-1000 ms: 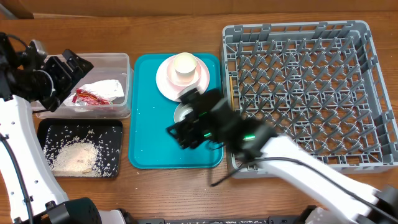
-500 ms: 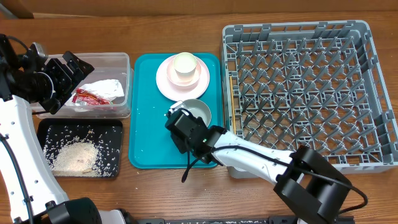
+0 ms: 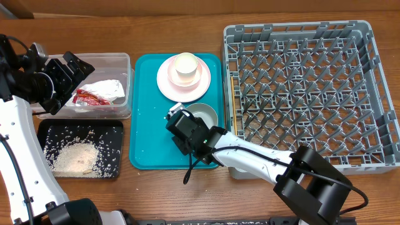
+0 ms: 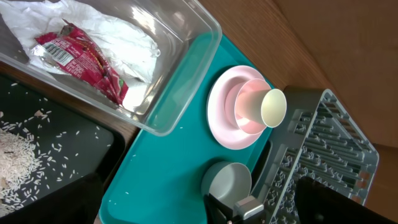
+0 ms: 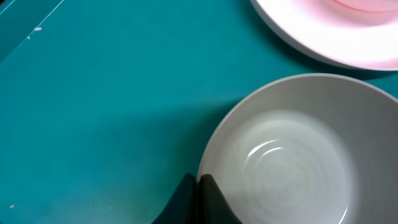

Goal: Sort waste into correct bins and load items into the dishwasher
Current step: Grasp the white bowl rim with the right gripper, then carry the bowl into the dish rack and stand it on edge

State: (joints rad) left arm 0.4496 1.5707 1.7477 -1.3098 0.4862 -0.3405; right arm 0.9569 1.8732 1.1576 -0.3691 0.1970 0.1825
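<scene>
My right gripper (image 3: 185, 119) (image 5: 199, 186) is shut on the near-left rim of the grey-white bowl (image 3: 205, 114) (image 5: 298, 155), one finger inside and one outside. The bowl rests on the teal tray (image 3: 147, 131). Behind it, a cream cup (image 3: 185, 64) stands in a pinkish bowl (image 4: 249, 106) on the round pink plate (image 3: 165, 80). My left gripper (image 3: 59, 78) hangs open over the clear tub (image 3: 122, 62), which holds the red wrapper (image 3: 90, 97) and white napkin (image 3: 107, 87). Rice grains (image 3: 75, 156) lie in the black tray (image 3: 47, 128). The grey dish rack (image 3: 300, 87) holds only a thin wooden stick.
The rack's left wall stands right beside the teal tray's right edge, close to the held bowl. The clear tub and black tray sit one behind the other, left of the teal tray. Bare wooden table runs along the front edge.
The right arm swung in to the bowl and its jaws closed on the rim. The bowl slid slightly to the right. The left arm stayed put.
</scene>
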